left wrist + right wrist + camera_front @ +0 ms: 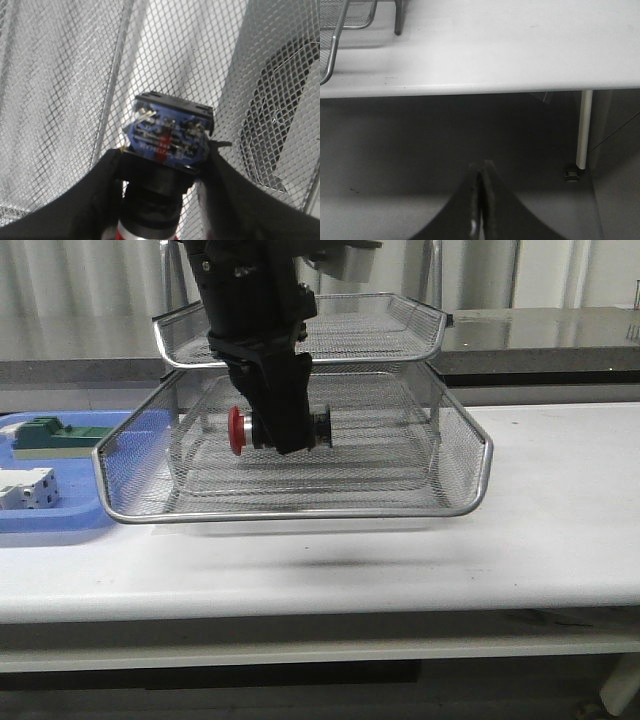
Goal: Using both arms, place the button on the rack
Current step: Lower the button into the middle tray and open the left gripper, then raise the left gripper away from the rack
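Button (280, 428) pinched crosswise in my left gripper (287, 430), red cap toward table's left end, blue rear block (166, 136) clear of fingers (97, 187). Hangs over bottom tier of wire-mesh rack (462, 475), above mesh floor. Blue plastic tray (60, 520) beside rack's left edge, holding green block (55, 435) and white block (28, 487). My right gripper (481, 210) pressed together, empty, out past table edge (470, 90).

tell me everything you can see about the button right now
The button is a small push switch with a red cap, a black-and-silver collar and a blue rear block carrying metal screw terminals. It lies sideways, cap pointing toward the robot's left, clamped at its middle by the left gripper. It hangs over the bottom tier of the wire rack, clear of the mesh.
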{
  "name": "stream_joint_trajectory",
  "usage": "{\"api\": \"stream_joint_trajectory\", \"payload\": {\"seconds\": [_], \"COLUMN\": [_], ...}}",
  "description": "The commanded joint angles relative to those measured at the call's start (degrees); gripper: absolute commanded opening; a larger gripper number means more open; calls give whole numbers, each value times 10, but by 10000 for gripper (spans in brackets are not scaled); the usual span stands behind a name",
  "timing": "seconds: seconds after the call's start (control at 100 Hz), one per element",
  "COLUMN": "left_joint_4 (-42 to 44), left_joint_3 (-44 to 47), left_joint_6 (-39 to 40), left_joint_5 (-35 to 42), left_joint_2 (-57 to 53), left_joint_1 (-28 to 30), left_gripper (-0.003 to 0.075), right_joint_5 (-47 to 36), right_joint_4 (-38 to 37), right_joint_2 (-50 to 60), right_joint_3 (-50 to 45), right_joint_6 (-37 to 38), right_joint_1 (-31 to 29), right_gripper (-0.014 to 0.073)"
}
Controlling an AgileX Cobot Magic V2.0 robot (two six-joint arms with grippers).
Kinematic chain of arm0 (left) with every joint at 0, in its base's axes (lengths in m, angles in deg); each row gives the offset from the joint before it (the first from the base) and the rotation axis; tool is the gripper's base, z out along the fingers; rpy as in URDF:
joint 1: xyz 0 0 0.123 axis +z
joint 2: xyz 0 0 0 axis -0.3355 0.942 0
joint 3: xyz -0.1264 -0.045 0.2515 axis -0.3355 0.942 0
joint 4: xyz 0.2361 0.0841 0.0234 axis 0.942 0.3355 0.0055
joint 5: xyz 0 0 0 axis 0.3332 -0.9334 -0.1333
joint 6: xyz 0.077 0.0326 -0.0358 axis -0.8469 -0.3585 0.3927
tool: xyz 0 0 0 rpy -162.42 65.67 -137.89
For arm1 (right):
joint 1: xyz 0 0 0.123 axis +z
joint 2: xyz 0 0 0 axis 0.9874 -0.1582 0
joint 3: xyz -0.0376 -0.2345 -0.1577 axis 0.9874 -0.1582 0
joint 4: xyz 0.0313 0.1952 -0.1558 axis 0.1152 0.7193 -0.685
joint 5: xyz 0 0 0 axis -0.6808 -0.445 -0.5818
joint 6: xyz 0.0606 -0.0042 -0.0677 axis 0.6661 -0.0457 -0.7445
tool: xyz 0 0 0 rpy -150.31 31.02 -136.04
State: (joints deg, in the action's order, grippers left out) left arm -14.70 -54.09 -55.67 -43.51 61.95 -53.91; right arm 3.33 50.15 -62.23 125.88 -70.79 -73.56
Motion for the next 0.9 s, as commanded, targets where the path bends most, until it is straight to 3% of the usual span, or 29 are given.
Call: {"api": "stream_joint_trajectory", "payload": {"seconds": [0.0,0.19,0.28,0.59,0.89], "left_joint_4": [-13,-13,-13,-13,10], "left_joint_3": [-15,-17,-17,-54,-55], "left_joint_6": [3,3,5,40,106], "left_joint_5": [8,7,7,-54,-54], "left_joint_2": [-32,-32,-32,-55,-140], "left_joint_1": [-4,-4,-4,-4,0], "left_gripper": [127,452,525,532,531], "right_joint_5": [-32,-32,-32,-32,-32], "right_joint_4": [-8,-8,-8,-8,-8], "right_joint_2": [-4,-4,-4,-4,-4], "right_joint_3": [19,19,19,19,19], "right_joint_6": [-1,-1,-1,-1,-1], "right_joint_1": [0,0,0,0,0], "right_gripper": [-67,-67,-67,-67,-67]}}
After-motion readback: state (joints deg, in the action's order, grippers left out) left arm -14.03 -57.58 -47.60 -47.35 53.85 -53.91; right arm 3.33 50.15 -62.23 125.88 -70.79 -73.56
